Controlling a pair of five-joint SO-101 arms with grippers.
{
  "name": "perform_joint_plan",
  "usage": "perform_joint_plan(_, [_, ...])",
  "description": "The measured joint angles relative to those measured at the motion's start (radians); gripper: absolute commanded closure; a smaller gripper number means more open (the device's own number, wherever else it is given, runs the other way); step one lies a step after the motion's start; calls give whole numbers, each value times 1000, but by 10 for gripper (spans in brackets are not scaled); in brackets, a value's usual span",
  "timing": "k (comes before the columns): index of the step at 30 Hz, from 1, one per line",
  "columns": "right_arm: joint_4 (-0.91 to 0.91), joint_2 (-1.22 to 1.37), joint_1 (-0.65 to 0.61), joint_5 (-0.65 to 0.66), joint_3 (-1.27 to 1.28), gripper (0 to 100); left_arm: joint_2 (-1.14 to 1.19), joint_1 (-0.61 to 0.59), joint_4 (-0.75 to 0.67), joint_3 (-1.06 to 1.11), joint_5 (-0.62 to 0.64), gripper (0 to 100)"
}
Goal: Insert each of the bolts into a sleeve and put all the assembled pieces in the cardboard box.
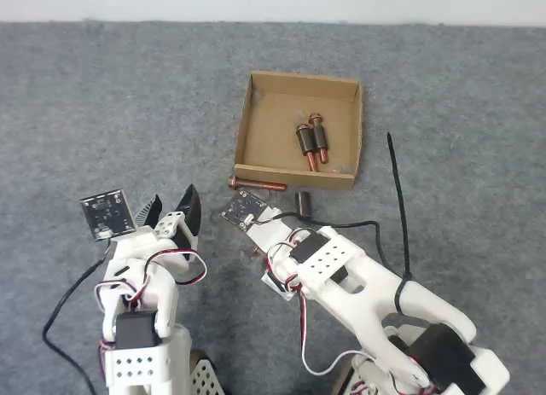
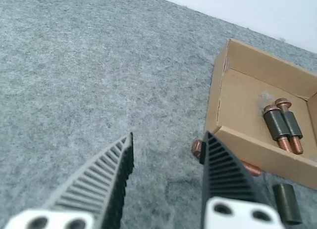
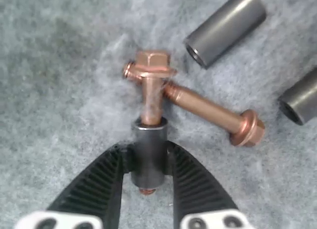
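My right gripper is shut on a dark sleeve with a copper bolt standing through it, just above the carpet. A loose bolt lies beside it, and two bare sleeves lie farther off. The cardboard box holds two assembled pieces. Along the box's near wall lies a bolt, with a sleeve next to it. My left gripper is open and holds nothing, left of the box; its fingers frame bare carpet.
Grey carpet covers the table. A black cable runs from the right arm up past the box's right side. A small camera board sticks out beside the left arm. Free room lies left of the box.
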Motion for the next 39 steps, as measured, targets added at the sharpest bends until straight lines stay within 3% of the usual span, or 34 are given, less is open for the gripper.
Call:
perform_joint_plan(5, [23, -40, 0, 2, 0, 992, 0, 0, 0, 0, 0, 786])
perform_joint_plan(14, [158, -341, 17, 3, 2, 992, 0, 0, 0, 0, 0, 786])
perform_joint_plan(27, [166, -503, 15, -21, 2, 992, 0, 0, 0, 0, 0, 786])
perform_joint_plan(33, [32, -578, 41, -115, 61, 992, 0, 0, 0, 0, 0, 786])
perform_joint_plan(39, [-178, -704, 112, -127, 222, 992, 0, 0, 0, 0, 0, 786])
